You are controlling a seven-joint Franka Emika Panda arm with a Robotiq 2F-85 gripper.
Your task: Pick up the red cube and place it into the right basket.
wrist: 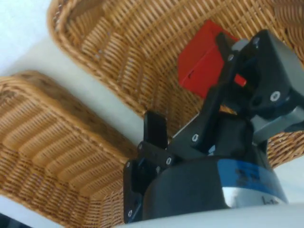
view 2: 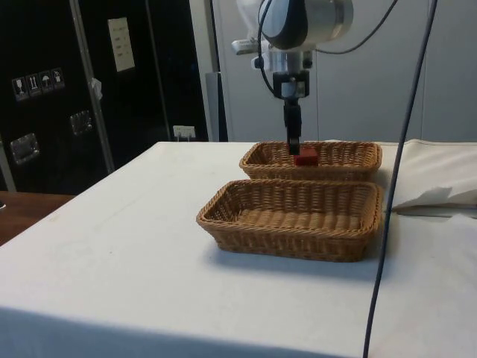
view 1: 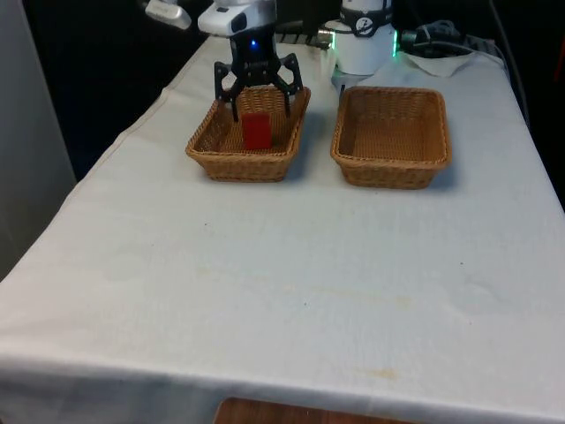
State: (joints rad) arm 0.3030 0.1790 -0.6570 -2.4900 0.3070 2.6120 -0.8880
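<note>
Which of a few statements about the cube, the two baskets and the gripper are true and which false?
1. The red cube lies in the basket on the front view's left. True.
2. The basket on the front view's right holds a cube. False: nothing is in it.
3. The gripper has open jaws above the cube. True.
4. The cube rests on the white cloth between the baskets. False: it is inside a basket.

red cube [view 2: 305,156] half hidden behind basket rim [view 2: 313,165]
</note>
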